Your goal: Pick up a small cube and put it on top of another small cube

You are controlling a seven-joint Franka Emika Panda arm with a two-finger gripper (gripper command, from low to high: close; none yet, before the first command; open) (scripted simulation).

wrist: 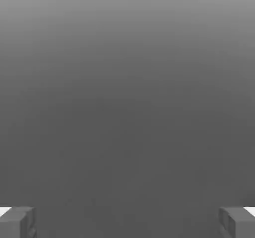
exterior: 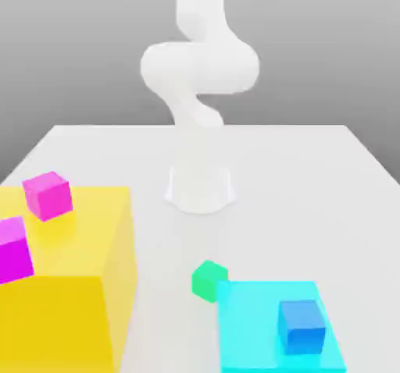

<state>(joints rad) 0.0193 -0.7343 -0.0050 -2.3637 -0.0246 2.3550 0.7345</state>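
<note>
Items on the white surface (exterior: 312,176), listed from the exterior view's left to its right.

1. Yellow block (exterior: 70,285), large, at the near left corner of the surface. Its top carries two smaller pieces.

2. Magenta cube (exterior: 12,250), on the yellow block's top at the far left edge of the picture, partly cut off by the frame.

3. Second magenta cube (exterior: 48,194), also on the yellow block's top, farther back than the first and just to its right. It sits slightly turned, one corner facing the viewer. The two magenta cubes are near each other but apart.

4. Robot arm (exterior: 199,67), white, rising from a round base (exterior: 200,188) at the middle of the surface, well behind the blocks. The arm bends over near the top and runs out of the picture upward.

5. Green cube (exterior: 209,280), small, resting directly on the surface between the yellow block and the cyan slab, right at the slab's far left corner. Whether it touches the slab cannot be told.

6. Cyan slab (exterior: 258,332), flat and low, at the near right of centre.

7. Blue cube (exterior: 301,326), small, sitting on the cyan slab toward its right side, well apart from the green cube.

8. Pincer (wrist: 127,222), seen from the hand view: two grey fingertips (wrist: 17,222) at opposite sides, spread wide with nothing between them, facing a plain grey background.
</note>
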